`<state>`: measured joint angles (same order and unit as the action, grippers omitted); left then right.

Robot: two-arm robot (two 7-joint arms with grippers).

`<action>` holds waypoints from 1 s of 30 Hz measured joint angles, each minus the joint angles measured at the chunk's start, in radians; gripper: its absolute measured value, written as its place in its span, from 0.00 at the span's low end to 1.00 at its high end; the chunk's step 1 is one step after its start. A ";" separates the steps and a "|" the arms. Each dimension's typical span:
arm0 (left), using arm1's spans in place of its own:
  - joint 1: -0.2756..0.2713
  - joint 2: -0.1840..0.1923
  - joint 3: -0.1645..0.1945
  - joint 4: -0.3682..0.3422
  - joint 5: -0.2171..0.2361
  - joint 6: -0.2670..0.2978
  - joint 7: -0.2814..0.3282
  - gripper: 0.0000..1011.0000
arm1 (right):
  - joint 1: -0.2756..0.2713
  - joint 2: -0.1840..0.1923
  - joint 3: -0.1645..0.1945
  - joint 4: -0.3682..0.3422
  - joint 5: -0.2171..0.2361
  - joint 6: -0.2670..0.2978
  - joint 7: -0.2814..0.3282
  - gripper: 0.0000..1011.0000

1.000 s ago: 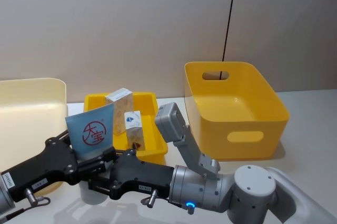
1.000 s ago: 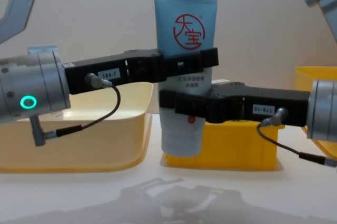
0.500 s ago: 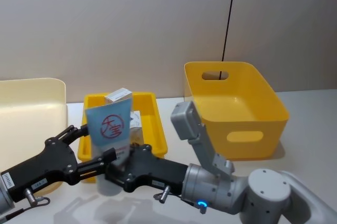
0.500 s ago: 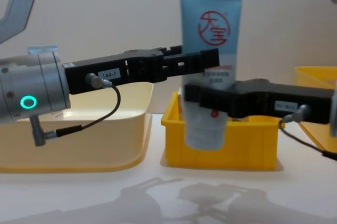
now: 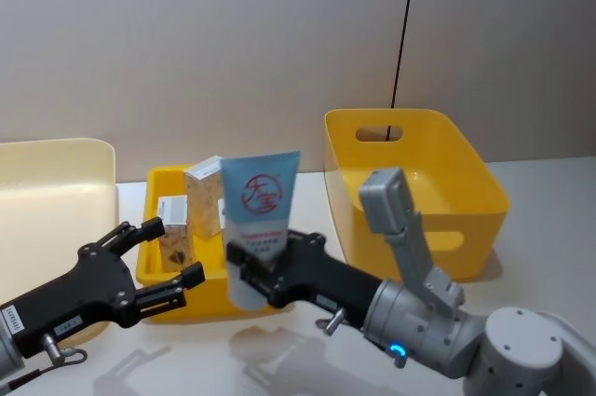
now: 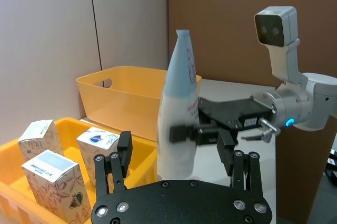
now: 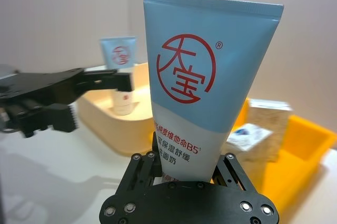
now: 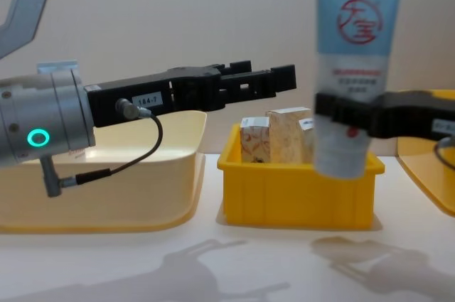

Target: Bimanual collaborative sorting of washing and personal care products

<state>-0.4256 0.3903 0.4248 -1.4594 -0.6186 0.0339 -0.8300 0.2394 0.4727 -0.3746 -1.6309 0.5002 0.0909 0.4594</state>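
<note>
Clenched in right pincer [image 5: 265,254]: pale-blue tube [image 5: 261,196], upright, clear of the counter [image 8: 213,259], over its near side, before small yellow bin [image 8: 298,195]. Spread wide, holding nothing: left pincer [image 5: 170,252], just beside. In bin: three patterned cartons [image 5: 203,196]. In cream tub [image 5: 56,158]: second tube [image 7: 120,71].

A white surface [image 5: 549,228] carries three containers in a row before a plain beige wall [image 5: 233,42]. At the left stands a wide pale cream plastic tub [image 5: 47,191] with rounded corners. Just beside it, with a narrow gap between them, sits a low rectangular yellow plastic tray [image 8: 295,195]. To the right, also apart from the tray, is a deep yellow plastic bin [image 5: 475,214] with oval handle cut-outs in its end walls. A thin black line [image 5: 402,42] runs straight down the wall to a point behind the deep bin.
</note>
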 joint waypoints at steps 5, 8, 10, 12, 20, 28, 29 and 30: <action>0.000 0.000 0.000 0.000 0.000 0.000 0.000 0.99 | -0.029 0.008 0.047 -0.025 -0.017 -0.024 -0.064 0.39; 0.000 0.000 0.000 0.000 0.000 0.000 0.000 0.99 | -0.035 0.009 0.063 -0.031 -0.026 -0.038 -0.088 0.39; 0.000 0.000 0.000 0.000 0.000 0.000 0.000 0.99 | -0.039 0.009 0.079 -0.035 -0.035 -0.053 -0.109 0.39; 0.000 0.000 0.000 0.000 0.000 0.000 0.000 0.99 | -0.040 0.008 0.094 -0.036 -0.046 -0.068 -0.130 0.39; 0.000 0.000 0.000 0.000 0.000 0.000 0.000 0.99 | -0.022 -0.009 0.144 -0.018 -0.088 -0.134 -0.200 0.39; 0.000 0.000 0.000 0.000 0.000 0.000 0.000 0.99 | 0.024 -0.037 0.187 0.029 -0.145 -0.202 -0.283 0.39; 0.000 0.000 0.000 0.000 0.000 0.000 0.000 0.99 | 0.028 -0.039 0.190 0.034 -0.150 -0.206 -0.290 0.39; 0.000 0.000 0.000 0.000 0.000 0.000 0.000 0.99 | 0.038 -0.045 0.197 0.045 -0.162 -0.213 -0.305 0.39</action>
<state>-0.4256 0.3903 0.4248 -1.4594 -0.6185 0.0339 -0.8300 0.2771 0.4278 -0.1776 -1.5859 0.3379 -0.1219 0.1544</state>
